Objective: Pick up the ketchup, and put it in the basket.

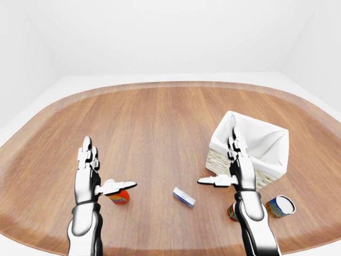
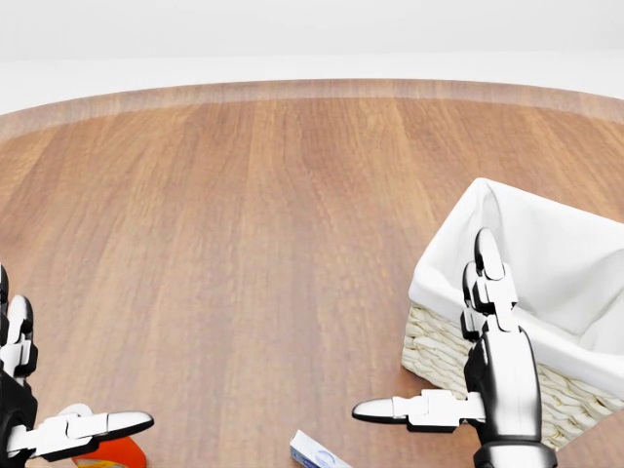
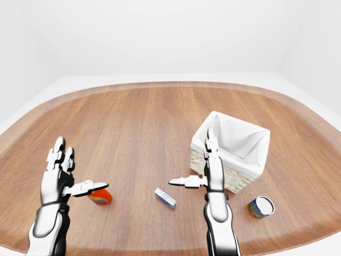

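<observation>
A red-orange container (image 1: 120, 197) lies on the wooden table just under my left thumb. A second red item (image 1: 231, 211) is mostly hidden behind my right forearm. I cannot tell which of the two is the ketchup. The wicker basket (image 1: 266, 140) with a white cloth liner stands at the right. My left hand (image 1: 105, 169) hovers open above the red-orange container, fingers pointing up and thumb out. My right hand (image 1: 217, 162) is open too, beside the basket's left wall, holding nothing.
A small white and blue box (image 1: 184, 197) lies between my hands. A blue and yellow can (image 1: 281, 206) lies on its side at the lower right. The table's rounded rim (image 1: 160, 85) curves along the top of the view.
</observation>
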Robot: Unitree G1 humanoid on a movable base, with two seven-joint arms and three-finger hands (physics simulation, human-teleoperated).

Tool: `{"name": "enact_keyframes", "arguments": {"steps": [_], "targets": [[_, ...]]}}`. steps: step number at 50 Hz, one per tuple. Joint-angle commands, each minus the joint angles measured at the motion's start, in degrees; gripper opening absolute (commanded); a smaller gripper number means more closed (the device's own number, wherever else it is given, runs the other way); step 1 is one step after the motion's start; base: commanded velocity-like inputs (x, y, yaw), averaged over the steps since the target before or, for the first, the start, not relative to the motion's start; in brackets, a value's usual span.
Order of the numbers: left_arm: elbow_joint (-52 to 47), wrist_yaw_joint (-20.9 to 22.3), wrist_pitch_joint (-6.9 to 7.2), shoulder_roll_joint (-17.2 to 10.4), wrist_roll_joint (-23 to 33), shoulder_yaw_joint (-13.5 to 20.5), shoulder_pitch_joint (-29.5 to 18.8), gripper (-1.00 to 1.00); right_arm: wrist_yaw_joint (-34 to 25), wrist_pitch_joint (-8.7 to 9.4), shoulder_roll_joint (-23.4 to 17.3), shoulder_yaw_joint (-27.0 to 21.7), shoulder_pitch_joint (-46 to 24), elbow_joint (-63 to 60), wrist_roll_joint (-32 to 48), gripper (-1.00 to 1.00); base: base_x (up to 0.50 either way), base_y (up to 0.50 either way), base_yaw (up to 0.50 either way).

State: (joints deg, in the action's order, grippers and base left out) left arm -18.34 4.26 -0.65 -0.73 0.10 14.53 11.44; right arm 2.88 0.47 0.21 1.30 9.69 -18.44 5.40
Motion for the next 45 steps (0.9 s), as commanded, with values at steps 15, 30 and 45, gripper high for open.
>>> {"name": "enact_keyframes", "arguments": {"steps": [15, 30, 45], "targets": [[24.5, -7.2, -4.35, -5.7, 5.2, 2.3, -6.6, 1.0, 0.2, -0.76, 0.0, 0.0, -0.5, 1.5, 0.3, 1.0, 0.0, 0.0, 0.0], [25.0, -7.0, -4.35, -5.3, 6.1, 2.1, -5.6, 1.0, 0.3, -0.79, 0.0, -0.2, -0.9, 2.1, 0.2, 1.0, 0.0, 0.0, 0.0], [30.8, -8.0, -4.35, -5.7, 5.9, 0.7, -7.0, 1.0, 0.3, -0.94, 0.0, -0.2, -1.1, 2.4, 0.2, 1.0, 0.0, 0.0, 0.0]]}}
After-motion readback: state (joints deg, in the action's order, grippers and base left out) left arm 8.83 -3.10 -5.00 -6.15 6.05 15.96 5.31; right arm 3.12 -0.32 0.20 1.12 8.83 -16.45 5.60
